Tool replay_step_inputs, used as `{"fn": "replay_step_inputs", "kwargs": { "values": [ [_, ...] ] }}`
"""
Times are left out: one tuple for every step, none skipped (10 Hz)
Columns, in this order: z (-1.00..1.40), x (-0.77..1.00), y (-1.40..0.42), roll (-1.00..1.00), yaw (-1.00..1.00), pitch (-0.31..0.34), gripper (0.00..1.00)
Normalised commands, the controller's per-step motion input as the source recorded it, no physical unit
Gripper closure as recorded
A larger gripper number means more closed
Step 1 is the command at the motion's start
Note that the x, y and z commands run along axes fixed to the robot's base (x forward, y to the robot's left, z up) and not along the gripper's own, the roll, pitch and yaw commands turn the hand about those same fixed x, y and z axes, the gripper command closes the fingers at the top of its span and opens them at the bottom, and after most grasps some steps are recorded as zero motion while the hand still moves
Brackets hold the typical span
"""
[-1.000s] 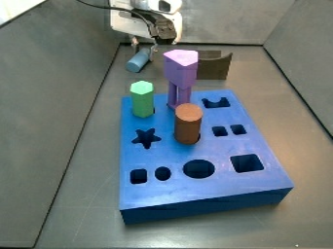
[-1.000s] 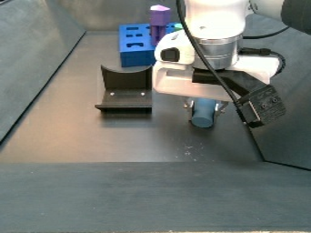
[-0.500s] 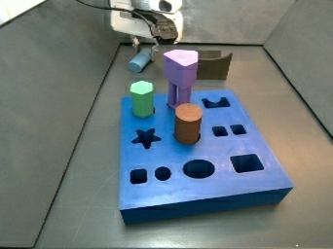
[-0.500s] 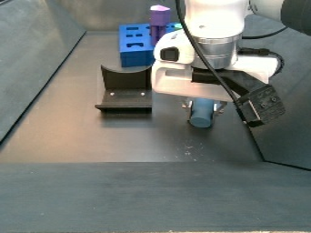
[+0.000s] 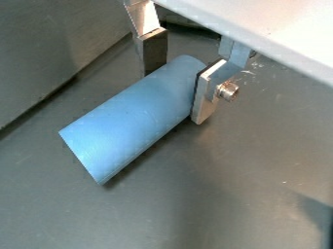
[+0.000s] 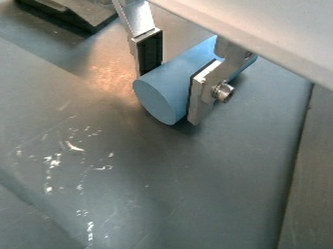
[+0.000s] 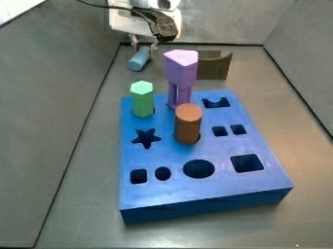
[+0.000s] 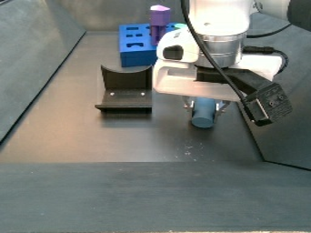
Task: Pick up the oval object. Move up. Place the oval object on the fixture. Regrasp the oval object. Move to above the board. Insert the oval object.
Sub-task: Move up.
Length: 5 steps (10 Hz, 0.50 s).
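- Dark grey floor (image 8: 109, 146) carries the fixture (image 8: 123, 89) and, further back, the board (image 7: 202, 146).
- Gripper (image 5: 180, 70) sits low over the floor beside the fixture, its silver fingers (image 6: 203, 94) closed against the pale blue oval object (image 5: 136, 120).
- Oval object (image 8: 205, 114) lies tilted at the floor, apart from the board.

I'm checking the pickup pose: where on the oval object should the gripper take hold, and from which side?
Grip the oval object across its long flat flanks near one end, coming straight down from above. It lies on its side on the floor, so those flanks face the pads. The gripper already straddles that end, one finger on each flank; full clamping isn't clear.
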Motion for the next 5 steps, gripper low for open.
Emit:
{"fn": "replay_step_inputs", "kwargs": {
  "values": [
    [0.83, 0.0, 0.0, 0.0, 0.0, 0.0, 1.0],
    [0.79, -0.07, 0.01, -0.01, -0.03, 0.036, 1.0],
    [0.69, -0.08, 0.01, 0.01, -0.03, 0.055, 1.0],
    [0.53, -0.04, 0.01, 0.03, -0.04, 0.076, 1.0],
    [0.44, -0.03, 0.01, 0.05, -0.03, 0.089, 1.0]
  ]
}}
